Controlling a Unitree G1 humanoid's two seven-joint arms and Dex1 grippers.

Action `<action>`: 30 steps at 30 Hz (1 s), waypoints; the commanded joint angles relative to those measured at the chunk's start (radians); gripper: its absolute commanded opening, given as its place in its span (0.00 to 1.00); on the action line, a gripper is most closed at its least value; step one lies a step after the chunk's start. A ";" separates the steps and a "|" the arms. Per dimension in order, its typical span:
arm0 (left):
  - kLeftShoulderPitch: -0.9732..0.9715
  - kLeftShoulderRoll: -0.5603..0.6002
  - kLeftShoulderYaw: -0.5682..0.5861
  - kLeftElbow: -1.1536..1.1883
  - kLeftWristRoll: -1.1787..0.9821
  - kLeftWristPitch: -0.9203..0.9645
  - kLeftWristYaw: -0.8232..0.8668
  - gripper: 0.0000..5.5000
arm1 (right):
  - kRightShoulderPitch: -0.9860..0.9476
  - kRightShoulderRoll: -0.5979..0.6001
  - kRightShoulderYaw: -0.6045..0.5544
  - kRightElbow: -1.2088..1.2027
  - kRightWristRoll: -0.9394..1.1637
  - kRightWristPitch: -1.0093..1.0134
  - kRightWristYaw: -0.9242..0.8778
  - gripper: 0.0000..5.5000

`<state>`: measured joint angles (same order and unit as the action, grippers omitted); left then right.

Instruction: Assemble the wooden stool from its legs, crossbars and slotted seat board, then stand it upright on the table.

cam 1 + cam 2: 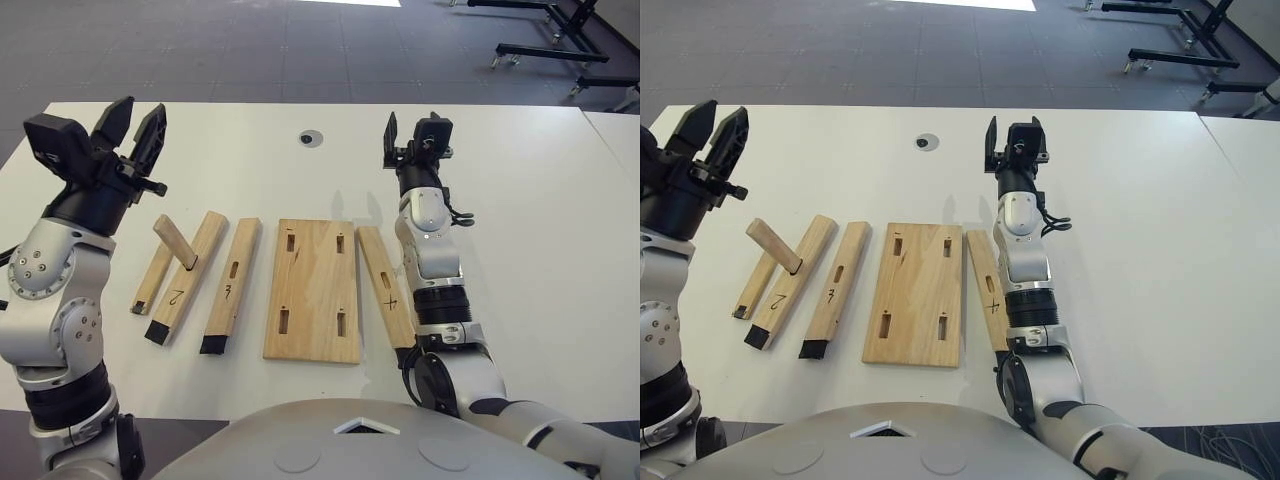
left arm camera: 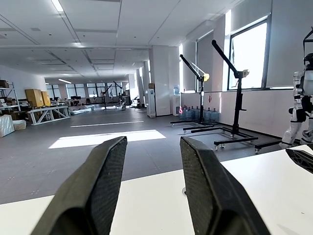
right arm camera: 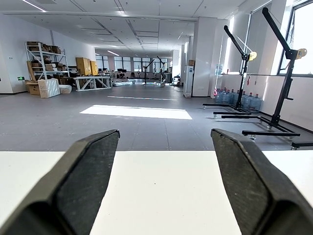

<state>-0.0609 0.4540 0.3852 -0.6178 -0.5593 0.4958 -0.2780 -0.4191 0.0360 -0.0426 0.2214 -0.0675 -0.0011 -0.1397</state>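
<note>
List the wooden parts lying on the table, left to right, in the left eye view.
Thin short piece → first black-tipped leg → second black-tipped leg → slotted seat board → rightmost leg.

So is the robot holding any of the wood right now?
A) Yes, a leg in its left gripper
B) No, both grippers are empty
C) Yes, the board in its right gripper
B: the left gripper and the right gripper are both open above the table with nothing between their fingers, while the seat board lies flat on it.
</note>
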 commanded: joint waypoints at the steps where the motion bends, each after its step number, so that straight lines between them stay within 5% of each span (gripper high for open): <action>1: -0.032 0.008 -0.039 0.004 0.000 0.032 0.010 0.35 | -0.024 0.003 0.000 0.009 0.008 -0.003 -0.002 0.63; 8: -0.001 0.000 -0.069 -0.008 0.008 0.055 0.031 0.35 | -0.029 -0.007 -0.005 0.015 0.010 -0.002 0.006 0.63; 16: 0.146 -0.011 -0.301 0.323 0.232 -0.027 -0.033 0.35 | -0.063 -0.031 -0.014 0.052 0.024 -0.007 0.032 0.63; 30: 0.014 -0.070 -0.177 0.225 0.135 -0.099 -0.042 0.35 | -0.058 -0.024 0.012 0.042 0.020 -0.040 0.028 0.63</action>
<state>-0.0158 0.3924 0.1989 -0.3519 -0.4060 0.3928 -0.3232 -0.4618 0.0097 -0.0374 0.2670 -0.0396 -0.0334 -0.1078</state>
